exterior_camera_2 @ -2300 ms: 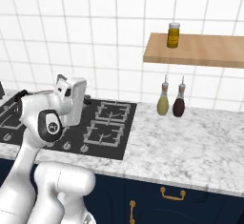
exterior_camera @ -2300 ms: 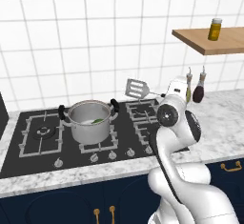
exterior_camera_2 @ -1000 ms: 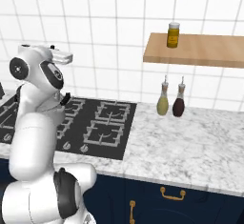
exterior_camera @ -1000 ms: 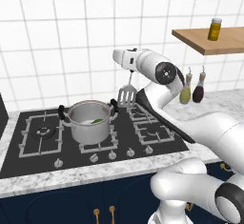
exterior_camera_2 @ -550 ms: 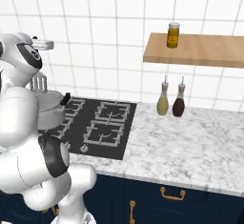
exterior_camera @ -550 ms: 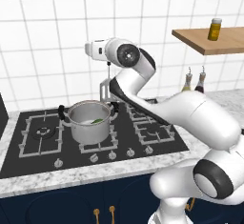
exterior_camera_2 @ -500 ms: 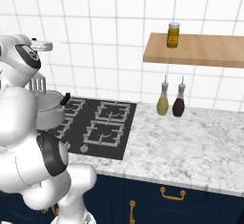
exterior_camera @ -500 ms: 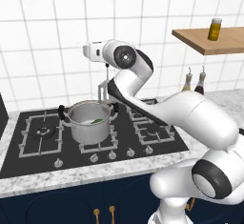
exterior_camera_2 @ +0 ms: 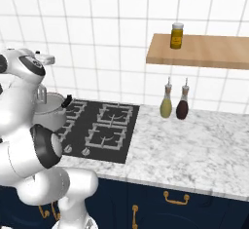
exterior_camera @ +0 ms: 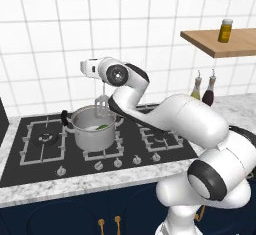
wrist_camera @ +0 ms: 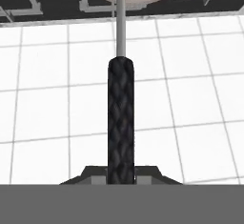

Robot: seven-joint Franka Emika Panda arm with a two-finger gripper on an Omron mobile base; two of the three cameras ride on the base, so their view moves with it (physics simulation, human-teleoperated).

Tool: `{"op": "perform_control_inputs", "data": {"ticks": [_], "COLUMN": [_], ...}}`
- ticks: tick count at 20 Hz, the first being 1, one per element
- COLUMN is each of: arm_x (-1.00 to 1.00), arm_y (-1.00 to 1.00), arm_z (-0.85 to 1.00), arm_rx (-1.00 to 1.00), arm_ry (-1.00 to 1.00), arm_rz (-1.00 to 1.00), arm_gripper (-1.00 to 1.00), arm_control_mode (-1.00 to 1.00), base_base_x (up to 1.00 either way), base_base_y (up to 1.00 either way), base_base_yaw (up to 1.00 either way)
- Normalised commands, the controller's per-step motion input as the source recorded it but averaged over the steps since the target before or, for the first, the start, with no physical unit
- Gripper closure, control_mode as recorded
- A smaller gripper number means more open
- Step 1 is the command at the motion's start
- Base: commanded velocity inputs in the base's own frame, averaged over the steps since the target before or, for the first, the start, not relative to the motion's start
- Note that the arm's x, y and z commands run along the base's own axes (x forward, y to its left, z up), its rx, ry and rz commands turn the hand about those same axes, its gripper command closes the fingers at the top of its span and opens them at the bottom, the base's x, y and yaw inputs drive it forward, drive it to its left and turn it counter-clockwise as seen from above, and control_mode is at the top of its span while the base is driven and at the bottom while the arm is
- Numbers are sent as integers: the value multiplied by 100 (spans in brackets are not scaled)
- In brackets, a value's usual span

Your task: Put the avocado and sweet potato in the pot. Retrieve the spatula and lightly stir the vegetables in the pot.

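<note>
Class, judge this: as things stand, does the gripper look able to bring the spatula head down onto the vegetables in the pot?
Probably yes. The gripper holds the spatula hanging head-down right over the open pot; nothing covers its mouth.

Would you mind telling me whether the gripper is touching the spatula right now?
Touching. In the hand view the gripper has its jaws shut on the black handle of the spatula.

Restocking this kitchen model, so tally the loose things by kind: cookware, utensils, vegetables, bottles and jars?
Cookware: 1, round shiny steel pot
Utensils: 1, silver slotted black-handled spatula
Vegetables seen: 1, dark-green oval avocado
Bottles: 2, olive-green, dark red
Jars: 1, yellow jar
Total: 6
</note>
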Motion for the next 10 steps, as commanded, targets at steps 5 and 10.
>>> {"op": "perform_control_inputs", "data": {"ticks": [5, 10], "arm_x": [21, 24], "arm_y": [26, 18], "arm_z": [-46, -3], "arm_rx": [2, 0], "arm_ry": [13, 17], "arm_rz": [-1, 0], "arm_gripper": [100, 100], "arm_control_mode": [-100, -100], "base_base_x": [0, 0], "base_base_y": [0, 0], "base_base_yaw": [0, 0]}}
